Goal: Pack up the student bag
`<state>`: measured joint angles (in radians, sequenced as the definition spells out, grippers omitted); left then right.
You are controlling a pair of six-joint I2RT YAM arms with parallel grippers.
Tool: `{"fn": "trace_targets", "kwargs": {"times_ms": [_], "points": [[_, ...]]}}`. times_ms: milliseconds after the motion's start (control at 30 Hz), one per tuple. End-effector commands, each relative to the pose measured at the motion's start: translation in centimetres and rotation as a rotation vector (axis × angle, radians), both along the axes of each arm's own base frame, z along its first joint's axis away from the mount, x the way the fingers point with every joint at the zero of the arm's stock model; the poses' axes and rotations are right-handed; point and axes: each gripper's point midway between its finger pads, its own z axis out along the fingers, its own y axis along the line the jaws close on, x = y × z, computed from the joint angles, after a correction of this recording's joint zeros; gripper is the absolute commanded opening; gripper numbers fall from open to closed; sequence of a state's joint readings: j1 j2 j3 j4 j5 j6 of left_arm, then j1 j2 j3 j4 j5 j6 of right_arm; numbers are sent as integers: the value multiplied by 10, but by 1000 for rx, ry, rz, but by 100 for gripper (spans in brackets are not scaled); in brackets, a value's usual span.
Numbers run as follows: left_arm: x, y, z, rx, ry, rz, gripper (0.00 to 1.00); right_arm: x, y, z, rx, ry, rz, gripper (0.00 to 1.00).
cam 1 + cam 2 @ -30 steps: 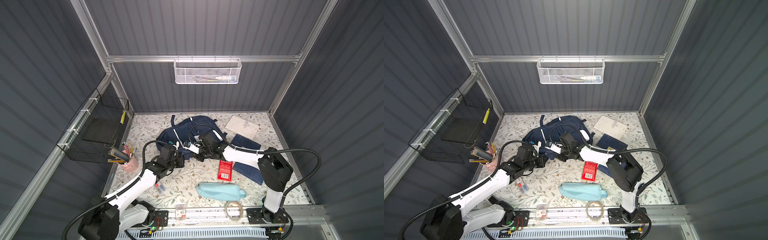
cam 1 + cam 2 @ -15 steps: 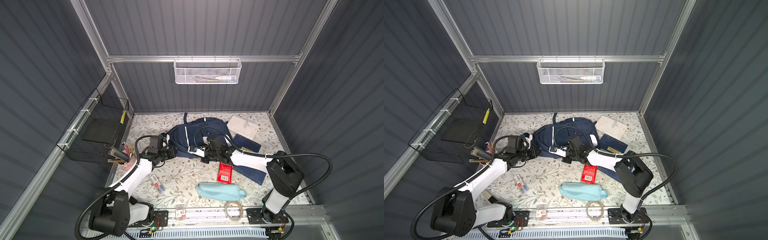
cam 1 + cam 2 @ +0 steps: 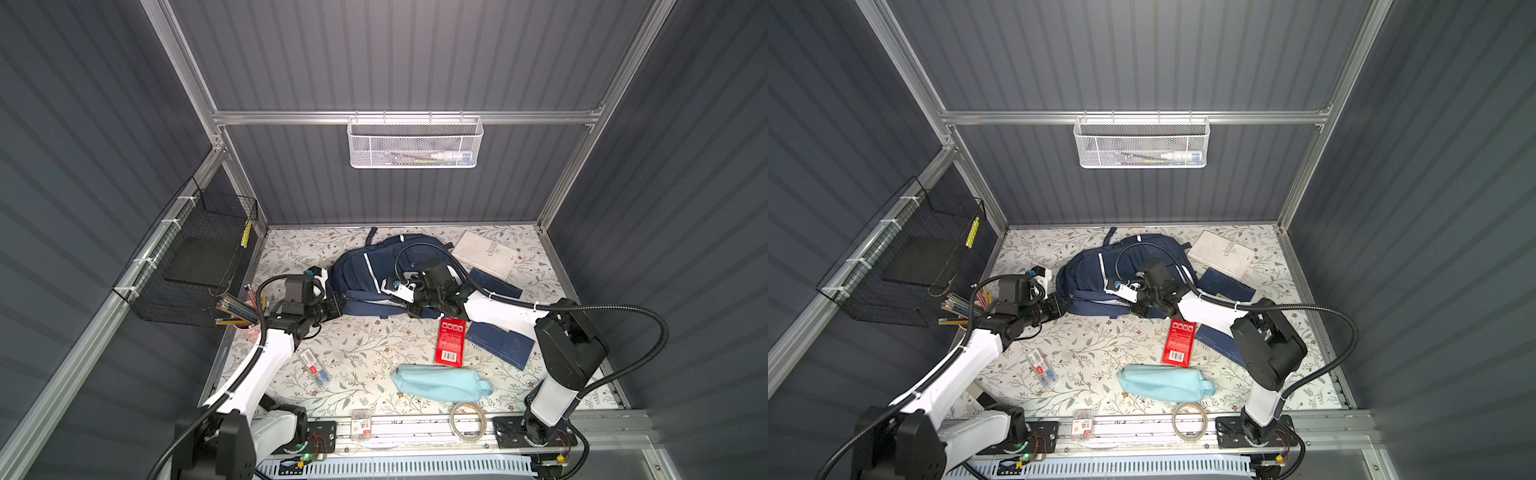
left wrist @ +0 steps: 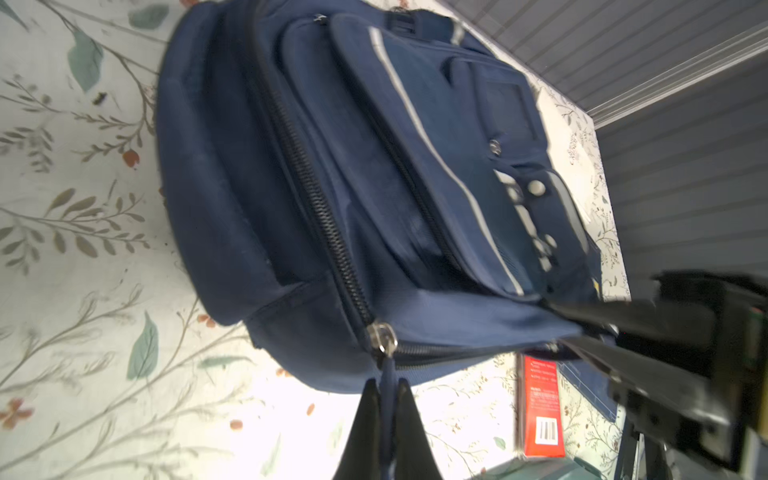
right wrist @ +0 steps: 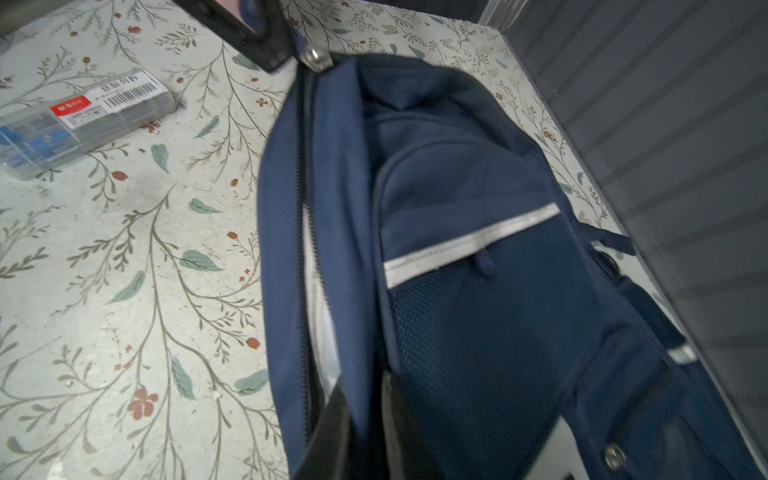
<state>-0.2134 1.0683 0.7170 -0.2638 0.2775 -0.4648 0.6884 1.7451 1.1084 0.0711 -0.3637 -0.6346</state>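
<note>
Student bag [image 3: 365, 270]: has slid right since a second ago, closer to the white book [image 3: 484, 253].
Left gripper [image 3: 338, 306]: drawn back leftward, pinching the zip pull [image 4: 388, 370]; its wrist has swung toward the pencil cup [image 3: 249, 331].
Right gripper [image 3: 410, 310]: shifted right along with the bag's edge.
Gap between grippers: wider than before.
</note>
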Motion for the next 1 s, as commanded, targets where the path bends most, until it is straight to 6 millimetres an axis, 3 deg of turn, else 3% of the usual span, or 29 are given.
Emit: {"fn": "trace_targets", "kwargs": {"times_ms": [0,200,333,433,500,600,633,767,867,967], "points": [[-13,2,22,5,-46,65,0,4,-27,-14,-85,61,-77,41],[-39,-59,19,-88,-21,-66,0,-51,6,5,-20,79,67,58],[-49,-96,32,-144,-49,-140,0,-65,18,9,16,92,95,60],[-54,-108,36,-150,-61,-165,0,-67,23,-3,-5,108,80,56],[-54,-105,34,-129,-65,-154,0,-61,20,-15,-68,112,46,42],[-53,-93,17,-50,-48,-120,0,-62,10,-25,-114,116,31,9],[-51,-87,8,-18,-38,-99,0,-66,8,-25,-104,111,43,4],[-43,-66,-18,109,-7,-42,0,-78,2,-22,-76,78,82,0],[-29,-47,-31,97,30,4,0,-88,3,-20,-58,91,133,0],[-12,-15,-36,128,38,70,1,-92,3,-20,-61,86,162,0]]}}
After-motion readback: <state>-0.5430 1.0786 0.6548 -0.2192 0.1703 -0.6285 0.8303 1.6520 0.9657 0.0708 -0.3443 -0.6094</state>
